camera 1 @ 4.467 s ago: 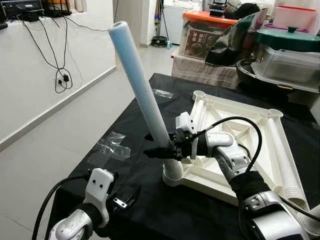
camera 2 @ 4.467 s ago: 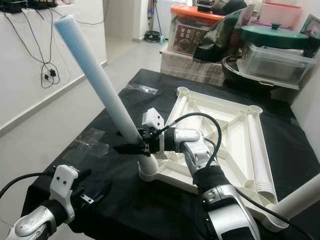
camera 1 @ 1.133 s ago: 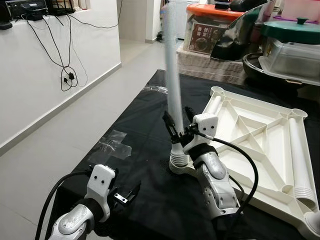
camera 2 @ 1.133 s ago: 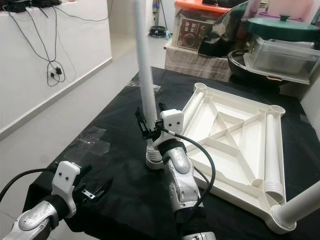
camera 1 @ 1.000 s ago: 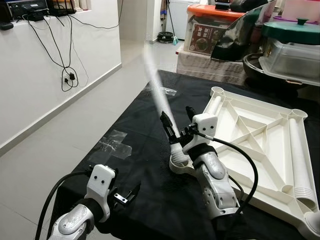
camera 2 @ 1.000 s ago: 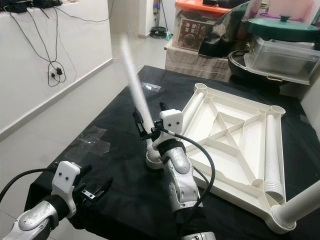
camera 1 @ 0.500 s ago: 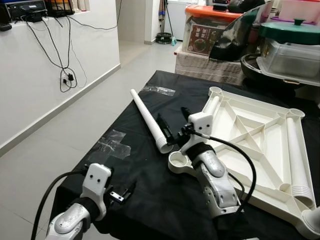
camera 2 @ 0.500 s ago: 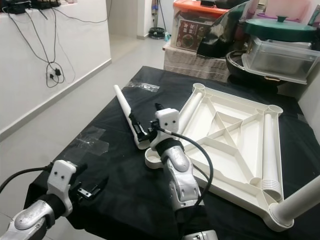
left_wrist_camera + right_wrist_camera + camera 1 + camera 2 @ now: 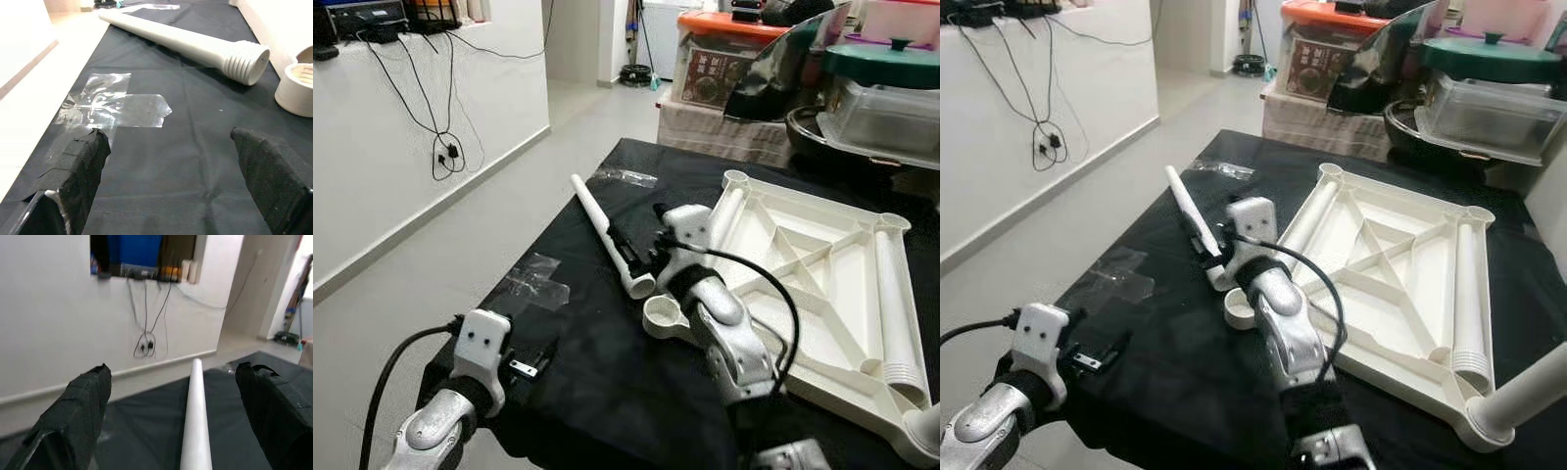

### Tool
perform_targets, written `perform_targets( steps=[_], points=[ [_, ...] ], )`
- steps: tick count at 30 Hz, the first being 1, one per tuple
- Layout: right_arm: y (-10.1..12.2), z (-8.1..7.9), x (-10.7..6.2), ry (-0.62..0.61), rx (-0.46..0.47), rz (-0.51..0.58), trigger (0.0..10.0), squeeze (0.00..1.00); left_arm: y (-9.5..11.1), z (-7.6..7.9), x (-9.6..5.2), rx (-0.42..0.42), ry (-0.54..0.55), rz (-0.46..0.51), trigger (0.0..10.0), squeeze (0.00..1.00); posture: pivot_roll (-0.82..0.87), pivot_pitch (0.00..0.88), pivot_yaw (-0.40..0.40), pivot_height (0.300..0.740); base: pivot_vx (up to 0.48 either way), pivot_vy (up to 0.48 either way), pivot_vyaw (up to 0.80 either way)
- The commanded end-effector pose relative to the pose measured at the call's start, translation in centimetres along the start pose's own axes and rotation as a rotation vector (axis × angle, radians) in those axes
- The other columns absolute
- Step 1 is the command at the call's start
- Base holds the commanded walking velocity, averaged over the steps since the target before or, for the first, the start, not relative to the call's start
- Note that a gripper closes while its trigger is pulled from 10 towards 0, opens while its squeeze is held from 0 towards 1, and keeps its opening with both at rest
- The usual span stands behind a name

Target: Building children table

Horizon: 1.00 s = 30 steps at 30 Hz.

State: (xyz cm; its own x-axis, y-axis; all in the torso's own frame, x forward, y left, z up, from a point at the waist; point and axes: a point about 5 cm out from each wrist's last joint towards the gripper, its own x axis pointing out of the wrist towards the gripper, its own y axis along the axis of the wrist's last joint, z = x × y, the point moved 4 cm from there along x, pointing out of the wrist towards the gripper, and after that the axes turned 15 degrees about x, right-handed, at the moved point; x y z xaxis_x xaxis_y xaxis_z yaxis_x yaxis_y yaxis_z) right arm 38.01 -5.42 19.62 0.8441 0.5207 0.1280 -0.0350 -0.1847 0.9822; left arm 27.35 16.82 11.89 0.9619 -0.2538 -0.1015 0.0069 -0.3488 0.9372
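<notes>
The room has a pale floor and a white wall on the robot's left, with black cables hanging down it. In front of the robot is a table with a black cloth over it. Behind the table are stacked boxes: one with an orange lid, and a clear tub with a green lid.

The biggest thing on the cloth is the white table top, lying upside down so its ribs show. One white leg lies inside it along the far right side. At the near right corner another leg stands in its round socket. The near left corner has a round socket with nothing in it.

Just beside that socket lies the loose white leg, flat on the cloth. Its ribbed end is near the socket but not in it. Its other end points away towards a bit of clear plastic at the far edge.

The right gripper is over the ribbed end of the loose leg. Its fingers are spread wide, one on each side of the leg, not squeezing it.

The left gripper hangs low at the near left edge of the table. Its fingers are wide apart too, with nothing between them. A flat piece of clear tape is stuck to the cloth in front of it.
</notes>
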Motion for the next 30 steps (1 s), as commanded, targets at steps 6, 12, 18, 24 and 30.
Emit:
perform_targets(
  steps=[6, 12, 18, 24, 30],
  points=[
    [-3.6, -0.8, 3.1, 0.049, -0.094, -0.298, 10.0, 0.0, -0.1, -0.1, 0.3, 0.002, 0.023, 0.0, 10.0, 0.0, 0.08, 0.0, -0.101, 0.74, 0.0, 0.0, 0.0],
    [-5.3, -1.2, 3.5, 0.034, -0.085, -0.382, 10.0, 0.0, -0.1, -0.3, 0.1, 0.003, 0.036, -0.001, 10.0, 0.0, 0.1, 0.0, -0.112, 0.74, 0.0, 0.0, 0.0],
    [-7.4, 0.9, 2.9, -0.123, -0.033, -0.457, 10.0, 0.0, -0.3, -0.4, -0.2, 0.004, 0.053, -0.008, 10.0, 0.0, 0.11, 0.0, -0.121, 0.74, 0.0, 0.0, 0.0],
    [-7.1, 3.4, 2.6, -0.265, 0.02, -0.426, 10.0, 0.0, -0.2, -0.2, 0.0, 0.005, 0.049, -0.003, 10.0, 0.0, 0.11, 0.0, -0.113, 0.74, 0.0, 0.0, 0.0],
    [-7.7, 4.3, 2.2, -0.316, 0.024, -0.46, 10.0, 0.0, -0.1, 0.0, 0.1, 0.005, 0.043, 0.0, 10.0, 0.0, 0.11, 0.0, -0.113, 0.74, 0.0, 0.0, 0.0]
  ],
)
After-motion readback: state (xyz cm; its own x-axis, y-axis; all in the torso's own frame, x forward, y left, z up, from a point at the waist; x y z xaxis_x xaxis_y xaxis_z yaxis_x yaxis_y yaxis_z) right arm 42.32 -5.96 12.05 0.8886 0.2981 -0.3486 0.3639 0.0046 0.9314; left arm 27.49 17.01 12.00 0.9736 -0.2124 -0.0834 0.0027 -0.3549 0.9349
